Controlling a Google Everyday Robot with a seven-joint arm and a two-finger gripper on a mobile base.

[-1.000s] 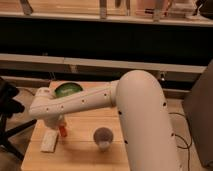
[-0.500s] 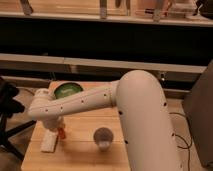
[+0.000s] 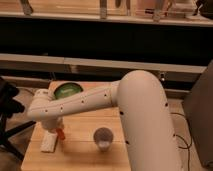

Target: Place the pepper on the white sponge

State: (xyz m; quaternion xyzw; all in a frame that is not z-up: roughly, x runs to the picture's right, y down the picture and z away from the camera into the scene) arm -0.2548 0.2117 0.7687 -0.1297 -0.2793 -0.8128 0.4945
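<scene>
Your gripper (image 3: 56, 125) sits low over the left part of the wooden table (image 3: 80, 152), as you view it, at the end of the white arm (image 3: 95, 100) that reaches in from the right. The arm's last link covers most of it, but it is clenched. The pepper (image 3: 60, 133) shows directly beneath the gripper, red-orange and roughly upright, tip towards the tabletop; whether it touches the table cannot be told. The white sponge (image 3: 48, 143) lies flat just beneath and slightly left of the gripper; the pepper stands at its right edge, not laid flat on it. A grey cup (image 3: 103, 139) stands upright well to the gripper's right. A green bowl (image 3: 68, 91) sits beyond the gripper, near the table's far edge
</scene>
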